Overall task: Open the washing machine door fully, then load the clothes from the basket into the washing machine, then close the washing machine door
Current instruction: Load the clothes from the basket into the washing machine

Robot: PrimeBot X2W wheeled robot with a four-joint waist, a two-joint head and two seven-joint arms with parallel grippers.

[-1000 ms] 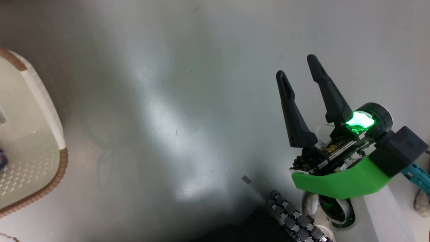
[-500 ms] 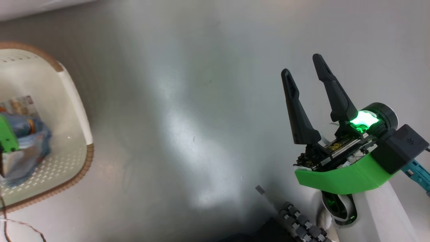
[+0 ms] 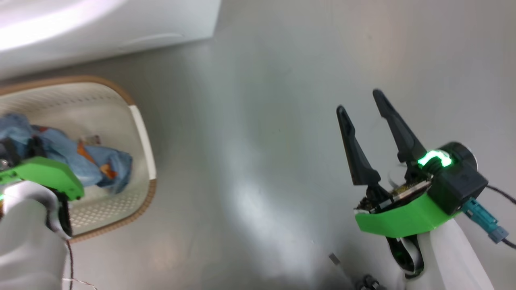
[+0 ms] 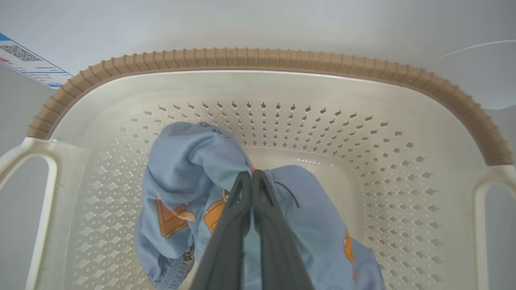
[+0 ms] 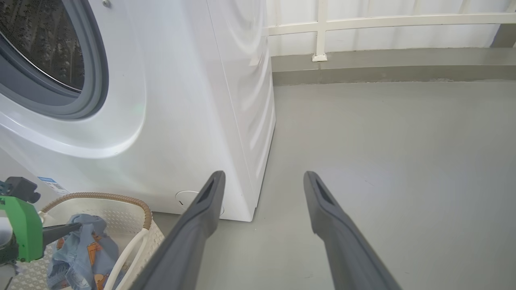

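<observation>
A smooth grey floor (image 3: pixel 258 121) runs up to a big white boxy front-loading washing machine (image 5: pixel 181 100). Its steel drum (image 5: pixel 36 36) stands uncovered inside the grey-blue gasket (image 5: pixel 96 68), so we judge the door-opening step done and the loading step in hand. The small cream-white perforated plastic basket (image 4: pixel 258 60) with its brown woven-look rim sits on the floor just before the washer's front. In it lie the light-blue fabric clothes (image 4: pixel 185 161) with orange-brown prints. Our left tool (image 4: pixel 252 174) is inside the basket, its two dark fingers pressed together on a fold of that blue cloth. Our right tool (image 3: pixel 358 100) hangs over bare floor, fingers apart, holding nothing. Next we must lift the pinched garment clear of the basket wall, carry it to the drum mouth and release it well inside, minding trailing cloth. Against a second ago, the head camera has swung toward the basket: more of it shows and the washer's base has come in, while the right tool is posed much as before.
</observation>
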